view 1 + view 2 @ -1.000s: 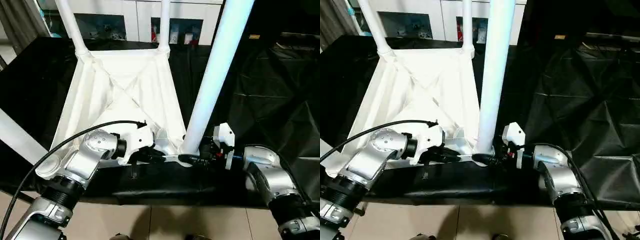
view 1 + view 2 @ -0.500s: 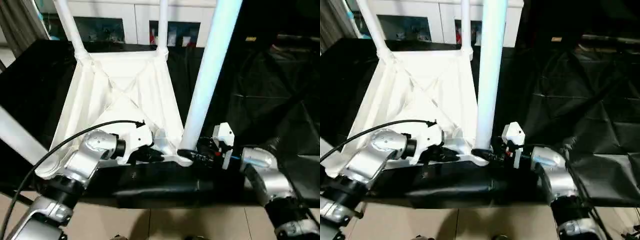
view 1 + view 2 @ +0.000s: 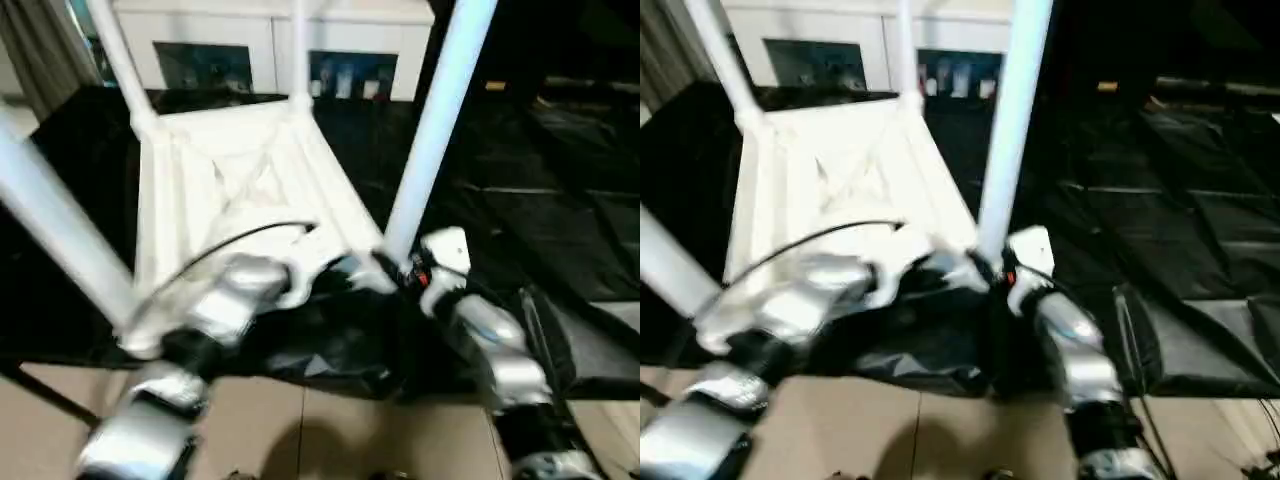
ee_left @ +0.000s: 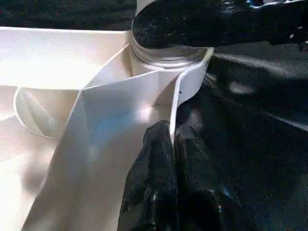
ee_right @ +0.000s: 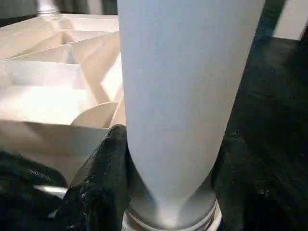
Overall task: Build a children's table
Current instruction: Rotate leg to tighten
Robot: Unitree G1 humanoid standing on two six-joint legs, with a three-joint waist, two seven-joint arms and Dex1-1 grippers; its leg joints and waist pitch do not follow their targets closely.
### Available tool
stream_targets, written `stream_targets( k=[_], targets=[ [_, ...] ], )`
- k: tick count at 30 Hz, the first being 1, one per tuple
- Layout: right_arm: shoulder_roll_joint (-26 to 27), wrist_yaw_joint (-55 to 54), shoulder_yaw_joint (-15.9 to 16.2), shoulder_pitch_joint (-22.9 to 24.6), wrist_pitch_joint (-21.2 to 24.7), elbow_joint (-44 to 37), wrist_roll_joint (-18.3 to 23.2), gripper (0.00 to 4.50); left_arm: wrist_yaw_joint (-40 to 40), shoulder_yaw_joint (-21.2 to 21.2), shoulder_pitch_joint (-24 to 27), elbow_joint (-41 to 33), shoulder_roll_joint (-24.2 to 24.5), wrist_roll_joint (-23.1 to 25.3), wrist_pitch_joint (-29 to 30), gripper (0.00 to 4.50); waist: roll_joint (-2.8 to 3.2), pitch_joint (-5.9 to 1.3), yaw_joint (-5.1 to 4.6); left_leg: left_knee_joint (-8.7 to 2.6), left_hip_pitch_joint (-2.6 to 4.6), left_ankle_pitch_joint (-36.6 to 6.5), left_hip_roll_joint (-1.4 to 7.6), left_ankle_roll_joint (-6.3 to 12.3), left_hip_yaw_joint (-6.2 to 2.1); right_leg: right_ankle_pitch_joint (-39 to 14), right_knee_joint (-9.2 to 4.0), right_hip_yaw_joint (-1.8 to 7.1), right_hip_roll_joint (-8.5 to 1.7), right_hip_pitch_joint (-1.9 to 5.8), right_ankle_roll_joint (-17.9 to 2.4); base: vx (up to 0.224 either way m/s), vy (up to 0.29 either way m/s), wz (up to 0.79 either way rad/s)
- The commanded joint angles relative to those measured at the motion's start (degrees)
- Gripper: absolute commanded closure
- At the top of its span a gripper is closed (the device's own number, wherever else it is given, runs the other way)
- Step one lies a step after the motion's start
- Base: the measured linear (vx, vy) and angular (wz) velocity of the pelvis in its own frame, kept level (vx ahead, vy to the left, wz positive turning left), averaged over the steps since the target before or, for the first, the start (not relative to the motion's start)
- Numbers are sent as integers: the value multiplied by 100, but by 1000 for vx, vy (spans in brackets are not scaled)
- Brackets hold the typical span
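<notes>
The children's table top [image 3: 240, 175] is lying underside up on the black-covered worktop [image 3: 560, 200], with all four legs seen in its corner sockets. Compared with a second ago, the whole view has swung and blurred, so the head camera is judged to have moved; beyond that, the top appears to have been shifted along the worktop. The left claw [image 4: 172, 144] is clenched on the thin rim of the top just beside the near right corner socket [image 4: 168, 57]. The right claw [image 5: 168, 168] is clamped around the base of the near right leg [image 3: 430, 130], just above that socket. Assembly is judged complete, and the table is probably being shifted along the worktop.
</notes>
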Motion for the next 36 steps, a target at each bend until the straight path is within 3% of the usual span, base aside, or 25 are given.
stream_targets(
  k=[1,3,4,6,8,10,12,15,17,18,19,20,21,22,23,24,28,30,33,35,36],
  targets=[
    [272,71,470,255,301,230,-227,251,893,153,81,551,-46,204,256,450,-36,-134,-27,-526,8,-2199,112,85,-122,-3069,-538,94,-194,61,-392,0,0,0],
    [353,-241,457,212,400,286,-332,251,862,132,36,634,-107,216,218,450,-47,-122,-36,-540,-4,-2261,107,67,-126,-2942,-532,107,-183,56,-419,0,0,0],
    [353,-241,457,212,400,286,-332,251,862,132,36,634,-107,216,218,450,-42,-119,-39,-536,24,-2371,101,74,-124,-2995,-545,120,-186,28,-417,0,0,0],
    [402,-243,395,231,392,234,-253,182,798,100,18,689,-127,225,161,450,-26,-127,-46,-540,34,-2445,110,90,-130,-2943,-554,125,-195,31,-446,0,0,0],
    [456,-206,287,256,427,144,-85,182,706,45,4,749,-121,249,89,450,-27,-121,-48,-542,29,-2456,105,110,-115,-2824,-561,132,-182,28,-468,0,0,0],
    [368,-240,206,263,397,18,-34,147,441,-62,5,793,-71,263,-67,450,-29,-127,-74,-568,-23,-2430,111,103,-142,-2782,-544,113,-197,78,-477,0,0,0],
    [283,-231,231,254,266,22,-116,147,329,-99,17,771,-46,264,-127,450,-33,-140,-91,-572,-25,-2463,111,84,-156,-2894,-555,100,-212,86,-437,0,0,0],
    [57,47,186,301,-51,-60,-54,147,96,-192,55,736,14,279,-285,450,-28,-156,-89,-548,2,-2388,125,121,-126,-2585,-556,123,-206,70,-541,0,0,0],
    [-255,861,129,504,-169,-410,363,147,-83,-275,90,738,101,321,-448,450,-43,-168,-71,-533,-1,-2258,128,190,-104,-2270,-528,134,-199,98,-661,0,0,0],
    [-603,1690,29,742,-146,-799,810,147,-256,-347,111,788,180,368,-661,450,-15,-192,-61,-520,-24,-2142,132,275,-98,-2000,-503,132,-195,151,-733,0,0,0],
    [-885,2285,-77,920,-24,-1081,1152,147,-368,-397,123,829,241,410,-825,450,-41,-198,-19,-491,-30,-2052,147,446,-85,-1708,-485,138,-180,191,-754,0,0,0],
    [-1130,2713,-196,1046,56,-1259,1397,147,-501,-464,136,855,304,450,-1094,450,-35,-195,-5,-493,-12,-2084,162,509,-73,-1702,-490,141,-178,173,-783,0,0,0],
    [-1249,2879,-274,1089,107,-1313,1506,147,-597,-502,148,853,337,459,-1246,450,-45,-218,8,-466,3,-2068,166,581,-58,-1721,-488,155,-199,165,-862,0,0,0],
    [-1321,2971,-321,1112,127,-1336,1570,147,-661,-522,156,856,356,466,-1345,450,-59,-230,-1,-472,-71,-1872,156,612,-71,-1744,-466,135,-215,206,-934,0,0,0],
    [-1478,3072,-509,1104,170,-1252,1662,147,-765,-586,183,825,423,504,-1551,450,-62,-238,-2,-468,-87,-1798,153,611,-71,-1829,-468,123,-218,209,-937,0,0,0],
    [-1560,3110,-614,1091,192,-1186,1708,147,-814,-620,196,809,459,526,-1652,450,-52,-265,6,-446,-59,-1693,161,602,-60,-1897,-471,124,-230,191,-977,0,0,0],
    [-1849,2550,-1026,771,-17,-364,1439,147,-1246,-679,294,664,527,410,-2176,450,-65,-331,47,-344,-24,-1139,145,591,10,-1302,-384,132,-213,172,-1296,0,0,0],
    [-1874,2245,-1045,653,-155,-123,1314,147,-1427,-662,339,557,503,292,-2262,450,-56,-362,66,-304,-19,-862,142,596,26,-929,-314,117,-203,191,-1408,0,0,0],
    [-1809,2013,-987,572,-224,-45,1232,147,-1667,-747,361,479,516,254,-2435,450,-59,-432,106,-213,-19,-321,118,882,70,151,-178,118,-164,239,-1606,54,0,3],
    [-1747,1922,-985,533,-240,0,1150,147,-1816,-739,371,503,518,203,-2553,450,-63,-444,144,-166,-65,-249,97,963,78,395,-126,124,-166,256,-1603,0,0,0],
    [-1740,1909,-985,528,-246,9,1136,147,-1845,-734,376,501,517,187,-2565,450,-36,-460,170,-158,-46,-235,121,980,66,431,-94,116,-174,255,-1608,0,0,0]
  ],
)
